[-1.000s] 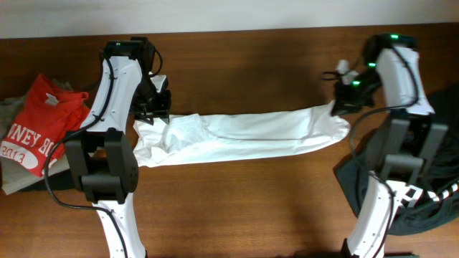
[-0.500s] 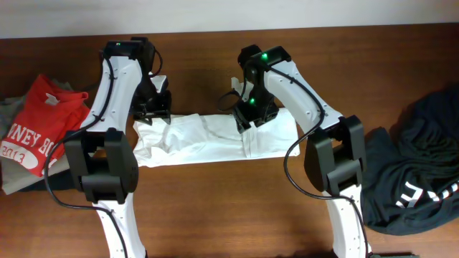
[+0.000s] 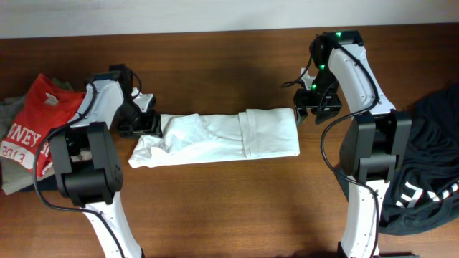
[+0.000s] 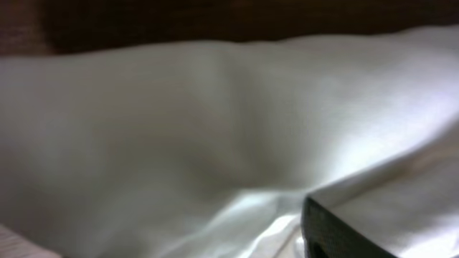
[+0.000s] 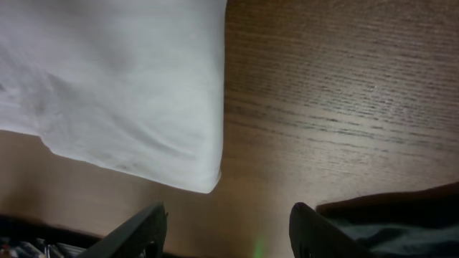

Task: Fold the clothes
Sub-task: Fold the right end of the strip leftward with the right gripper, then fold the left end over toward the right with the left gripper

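Note:
A white garment (image 3: 222,136) lies flat mid-table, its right part folded over to the left with a doubled edge near the middle. My left gripper (image 3: 143,123) is at the garment's crumpled left end. In the left wrist view white cloth (image 4: 179,122) fills the frame and only one dark finger (image 4: 358,229) shows, so its state is unclear. My right gripper (image 3: 312,109) hovers just off the garment's upper right corner. In the right wrist view its fingers (image 5: 143,229) stand apart over bare wood, open and holding nothing, with the white garment's corner (image 5: 115,79) ahead of it.
A red printed shirt (image 3: 36,122) lies on a grey garment at the table's left edge. A dark garment (image 3: 423,186) is heaped at the right edge and shows in the right wrist view (image 5: 401,215). The wooden table (image 3: 229,208) runs wide along the front.
My right gripper carried the garment's right end leftward over the middle, let go and drew back to the right. My left gripper moved from the garment's upper left to its left end.

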Motion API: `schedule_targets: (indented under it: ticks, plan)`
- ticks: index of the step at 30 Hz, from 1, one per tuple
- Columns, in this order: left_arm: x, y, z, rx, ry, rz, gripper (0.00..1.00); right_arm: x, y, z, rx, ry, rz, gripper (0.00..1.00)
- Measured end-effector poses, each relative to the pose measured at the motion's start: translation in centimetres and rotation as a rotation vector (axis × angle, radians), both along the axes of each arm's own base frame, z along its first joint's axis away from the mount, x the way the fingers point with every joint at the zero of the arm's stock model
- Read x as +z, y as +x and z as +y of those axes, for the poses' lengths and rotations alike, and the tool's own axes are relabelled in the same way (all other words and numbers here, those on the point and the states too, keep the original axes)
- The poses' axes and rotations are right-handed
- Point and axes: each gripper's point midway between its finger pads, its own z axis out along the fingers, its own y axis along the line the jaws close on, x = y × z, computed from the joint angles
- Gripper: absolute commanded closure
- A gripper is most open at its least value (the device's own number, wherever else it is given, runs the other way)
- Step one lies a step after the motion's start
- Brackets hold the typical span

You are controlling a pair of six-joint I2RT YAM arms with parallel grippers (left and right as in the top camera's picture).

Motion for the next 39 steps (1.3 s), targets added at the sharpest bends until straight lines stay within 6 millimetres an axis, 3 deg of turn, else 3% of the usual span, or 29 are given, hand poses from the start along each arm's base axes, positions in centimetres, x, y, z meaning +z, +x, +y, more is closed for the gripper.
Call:
schedule_targets:
  ticks: [1, 2, 5, 8, 10, 11, 13, 14, 16, 17, 19, 21, 23, 26, 29, 30, 31, 32, 34, 37, 39]
  plan:
    - [-0.1, -0.1, -0.3, -0.012, -0.018, -0.014, 0.91, 0.0, 0.0, 0.0, 0.0, 0.0, 0.0, 0.41]
    - [-0.3, -0.6, -0.8, -0.025, -0.044, -0.012, 1.0, 0.0, 0.0, 0.0, 0.002, 0.0, 0.0, 0.41]
    - [-0.4, -1.1, -1.3, -0.035, -0.074, -0.001, 1.0, 0.0, 0.0, 0.0, 0.001, -0.001, 0.0, 0.41]
    - [0.8, -1.3, 0.1, -0.004, 0.004, 0.049, 1.0, -0.2, 0.2, -1.2, 0.01, -0.055, -0.01, 0.41]
    - [4.8, 1.1, 2.8, 0.041, 0.106, 0.009, 1.0, -0.3, 0.7, -3.7, -0.032, -0.088, -0.022, 0.41]
    - [7.8, 3.0, 4.6, 0.081, 0.166, -0.056, 1.0, -0.3, 0.8, -5.2, -0.062, -0.098, -0.024, 0.41]
    - [10.8, 3.4, 5.6, 0.133, 0.2, -0.082, 1.0, -0.4, 0.8, -6.9, -0.102, -0.103, -0.024, 0.41]
    - [12.0, 2.8, 4.7, 0.139, 0.176, -0.062, 1.0, -0.4, 0.9, -7.9, -0.124, -0.11, -0.03, 0.41]
    - [12.2, 2.2, 1.2, 0.1, 0.112, -0.03, 1.0, -0.4, 0.9, -8.0, -0.125, -0.11, -0.03, 0.41]
    - [12.3, 1.9, -4.7, 0.01, 0.043, -0.028, 0.99, -0.4, 0.9, -7.8, -0.122, -0.11, -0.03, 0.41]
    - [12.3, 2.9, -8.6, -0.042, 0.026, -0.088, 0.99, -0.4, 0.9, -7.8, -0.12, -0.11, -0.029, 0.41]
    - [12.4, 1.6, -16.7, -0.188, -0.009, -0.122, 0.96, -0.4, 0.9, -7.8, -0.12, -0.11, -0.029, 0.41]
    - [12.4, 0.6, -22.0, -0.28, -0.02, -0.177, 0.95, -0.4, 0.9, -7.8, -0.12, -0.11, -0.029, 0.41]
    - [12.4, -0.5, -24.7, -0.341, 0.007, -0.206, 0.94, -0.4, 0.7, -7.7, -0.119, -0.11, -0.021, 0.41]
    - [11.6, -1.1, -25.7, -0.362, 0.02, -0.195, 0.94, -0.3, 0.6, -7.7, -0.119, -0.11, -0.018, 0.41]
    - [10.7, -1.1, -25.8, -0.365, 0.026, -0.176, 0.89, -0.3, 0.6, -7.7, -0.119, -0.11, -0.018, 0.41]
    - [9.8, -1.2, -25.9, -0.365, 0.03, -0.155, 0.51, -0.3, 0.6, -7.7, -0.119, -0.11, -0.018, 0.41]
    - [9.1, -1.5, -26.2, -0.372, 0.035, -0.141, 0.42, -0.3, 0.6, -7.7, -0.12, -0.11, -0.018, 0.41]
    - [9.1, -2.3, -27.3, -0.396, 0.029, -0.137, 0.35, -0.3, 0.6, -7.7, -0.119, -0.11, -0.018, 0.41]
    - [9.2, -4.8, -30.1, -0.548, -0.015, -0.128, 0.34, -0.3, 0.6, -7.7, -0.119, -0.11, -0.019, 0.4]
    - [10.0, -4.8, -29.2, -0.582, 0.016, -0.125, 0.34, -0.3, 0.6, -7.7, -0.119, -0.11, -0.018, 0.36]
